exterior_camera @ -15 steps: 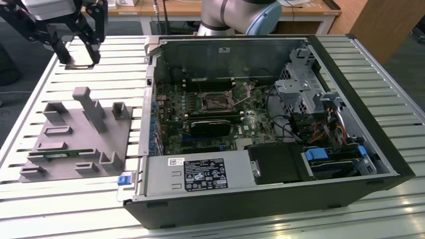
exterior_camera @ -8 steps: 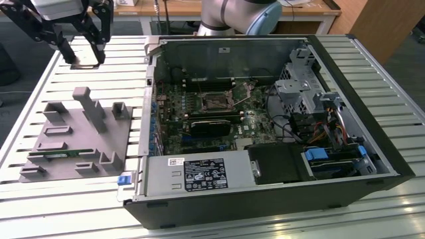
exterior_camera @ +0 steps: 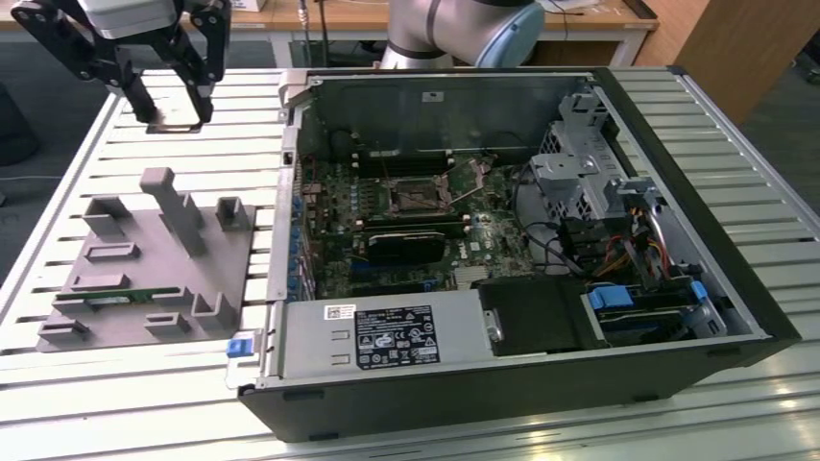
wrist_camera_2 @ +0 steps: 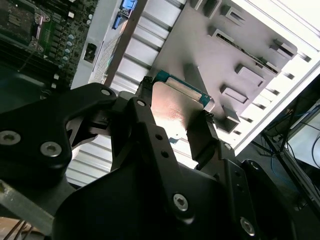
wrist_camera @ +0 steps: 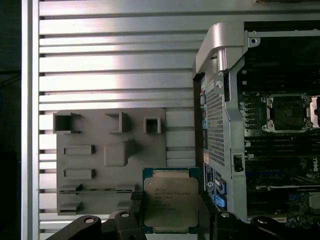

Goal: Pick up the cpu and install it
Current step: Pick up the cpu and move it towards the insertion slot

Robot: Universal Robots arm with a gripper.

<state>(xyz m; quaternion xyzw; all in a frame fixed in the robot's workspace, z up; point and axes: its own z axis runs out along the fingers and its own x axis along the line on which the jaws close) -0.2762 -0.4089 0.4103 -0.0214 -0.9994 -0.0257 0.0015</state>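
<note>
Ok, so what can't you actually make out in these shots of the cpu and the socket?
- Exterior view: the cpu's face shows bright between the jaws, with no readable detail.
- Second wrist view: glare washes out the cpu's face, and the socket is cut off by the picture's edge.
- First wrist view: the socket's pins are too small to tell.
</note>
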